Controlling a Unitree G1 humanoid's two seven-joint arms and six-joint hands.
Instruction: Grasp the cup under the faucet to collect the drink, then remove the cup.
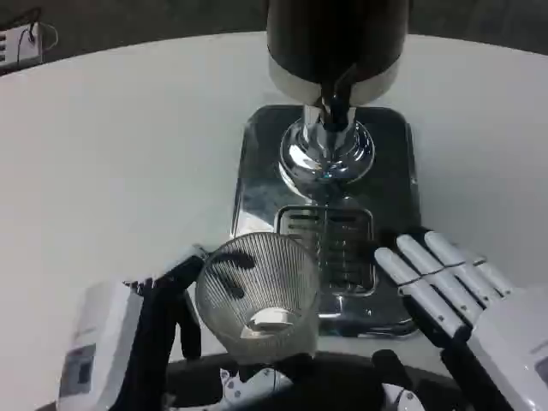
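Cup: a clear ribbed tumbler, seen from above, is held upright at the front edge of the drip grille, short of the faucet and not beneath it. White table: the whole setup is carried on it. Drink dispenser: a dark cylindrical body with a pale band is raised on a polished chrome pedestal. Metal base tray: the pedestal and the slotted grille are set into it. Right hand: it is held above the tray's right front corner, fingers straight and apart, nothing grasped. Left hand: dark fingers are wrapped around the cup's left side, gripping it.
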